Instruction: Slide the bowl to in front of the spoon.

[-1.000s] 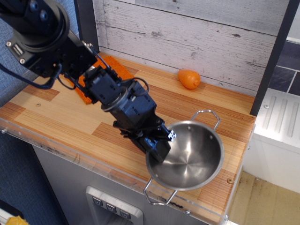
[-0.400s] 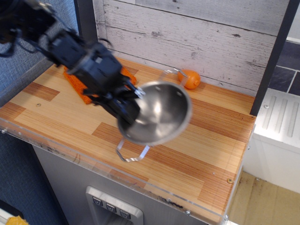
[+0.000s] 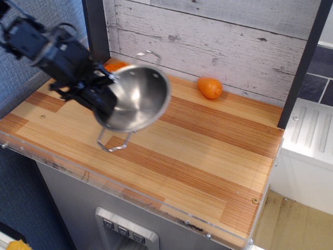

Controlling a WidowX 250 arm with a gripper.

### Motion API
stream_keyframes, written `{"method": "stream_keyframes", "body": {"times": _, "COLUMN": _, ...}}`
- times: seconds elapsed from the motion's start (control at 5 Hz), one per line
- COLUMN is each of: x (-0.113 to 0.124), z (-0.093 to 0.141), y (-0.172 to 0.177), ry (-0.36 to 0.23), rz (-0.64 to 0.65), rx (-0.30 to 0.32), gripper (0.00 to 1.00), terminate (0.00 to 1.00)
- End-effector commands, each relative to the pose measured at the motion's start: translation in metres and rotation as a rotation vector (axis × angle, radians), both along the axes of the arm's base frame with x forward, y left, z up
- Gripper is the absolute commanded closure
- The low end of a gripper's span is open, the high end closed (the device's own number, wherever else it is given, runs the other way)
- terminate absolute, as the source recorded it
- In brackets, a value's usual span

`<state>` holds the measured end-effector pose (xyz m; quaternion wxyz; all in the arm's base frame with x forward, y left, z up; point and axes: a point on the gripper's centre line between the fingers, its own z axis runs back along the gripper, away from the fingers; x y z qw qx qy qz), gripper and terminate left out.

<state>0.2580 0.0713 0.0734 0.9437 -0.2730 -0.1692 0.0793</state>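
Note:
The shiny steel bowl (image 3: pixel 134 99) with two wire loop handles is tilted and held above the wooden counter at the left. My black gripper (image 3: pixel 106 99) is shut on the bowl's left rim. The bowl and arm cover most of the orange cloth (image 3: pixel 115 66), of which only a corner shows. The spoon is hidden from view.
An orange fruit-shaped object (image 3: pixel 210 87) lies at the back by the plank wall. A dark post (image 3: pixel 96 28) stands at the back left. The wooden counter (image 3: pixel 208 151) ends in a clear plastic front edge (image 3: pixel 156 208).
The gripper has carried the bowl from the front right of the counter up and leftward to the back left, tilting it. The cloth is now mostly covered.

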Motion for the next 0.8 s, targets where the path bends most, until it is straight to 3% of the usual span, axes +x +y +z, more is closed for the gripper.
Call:
{"method": "stream_keyframes", "body": {"times": 0.0, "x": -0.010, "z": 0.002, "y": 0.041, "ry": -0.009, "rz": 0.155, "rx": 0.040, "gripper": 1.00, "terminate": 0.00}}
{"method": "stream_keyframes", "body": {"times": 0.6, "x": -0.023, "z": -0.026, "y": 0.064, "ry": 0.060, "rz": 0.234, "rx": 0.081, "gripper": 1.00, "terminate": 0.00}}
